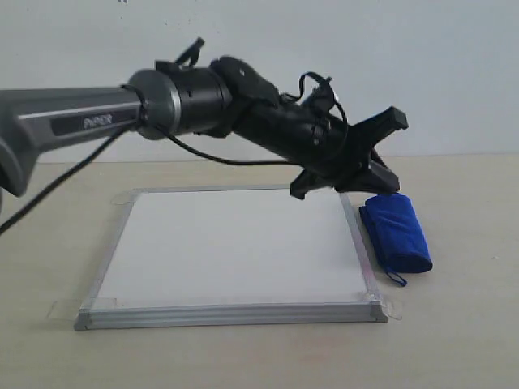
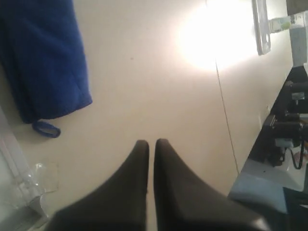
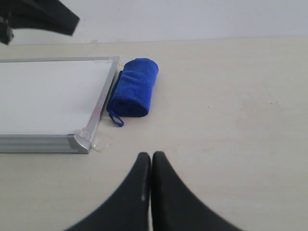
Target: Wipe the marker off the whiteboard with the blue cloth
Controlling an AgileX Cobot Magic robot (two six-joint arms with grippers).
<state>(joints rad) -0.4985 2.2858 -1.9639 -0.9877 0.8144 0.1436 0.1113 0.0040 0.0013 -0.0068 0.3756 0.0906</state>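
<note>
Presently we see the left arm (image 1: pixel 162 101) reaching across the whiteboard (image 1: pixel 231 243), which lies flat on the pale worktop (image 1: pixel 470 324) and shows a plain white face inside its thin silver frame. Its left end effector (image 1: pixel 379 178) hangs in the air by the board corner nearest the worktop's far and right edges, close to the far end of the blue cloth (image 1: pixel 396 233). In its own wrist view the two dark fingers (image 2: pixel 139 163) stand drawn together with only a sliver between them and nothing gripped, over bare worktop and apart from the cloth. The cloth, a soft roll, lies on the worktop just beside the board's frame on the side toward the worktop's right edge, running from far to near. Its little loop (image 1: pixel 396 278) points toward the near edge. A clear tape tab (image 1: pixel 388 308) sticks out at the board's near corner on that side. The right end effector (image 3: pixel 151 156) is likewise closed and empty, over bare worktop well apart from cloth and board.
</note>
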